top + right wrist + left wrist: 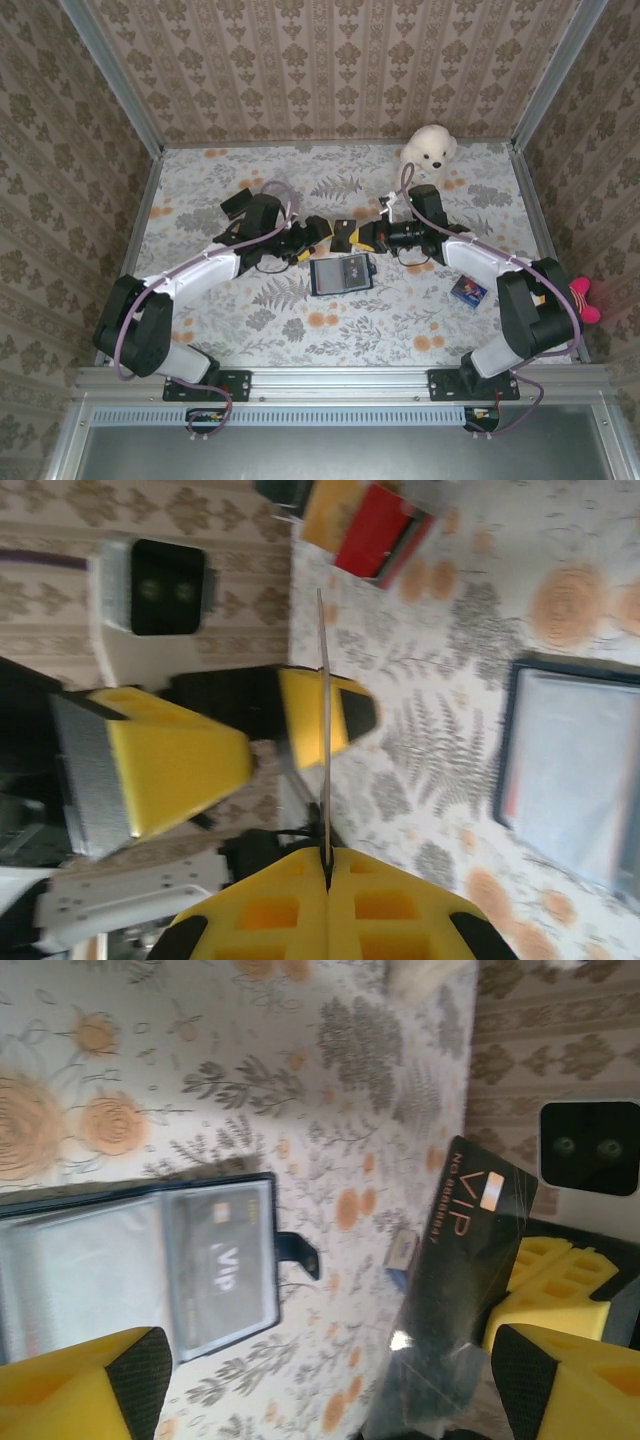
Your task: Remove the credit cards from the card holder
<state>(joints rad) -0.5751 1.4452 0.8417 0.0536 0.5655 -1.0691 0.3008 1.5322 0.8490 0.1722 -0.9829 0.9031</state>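
The card holder (341,273) lies open on the table, navy-edged with grey pockets; a dark VIP card (225,1260) shows in its pocket (120,1270), and its clasp tab (300,1252) sticks out. A black credit card (343,232) hangs in the air above it, gold VIP print showing (470,1250). My right gripper (327,865) is shut on its edge (323,730). My left gripper (330,1380) stands open, its fingers (150,760) spread. The card's lower end lies between them, close to one finger (560,1385). The two grippers (318,230) (362,236) face each other.
A small blue packet (468,291) lies right of the holder (402,1255). A white plush toy (430,148) sits at the back, a pink toy (585,300) at the right edge. A red slab (375,525) beside a yellow-orange one lies blurred on the cloth.
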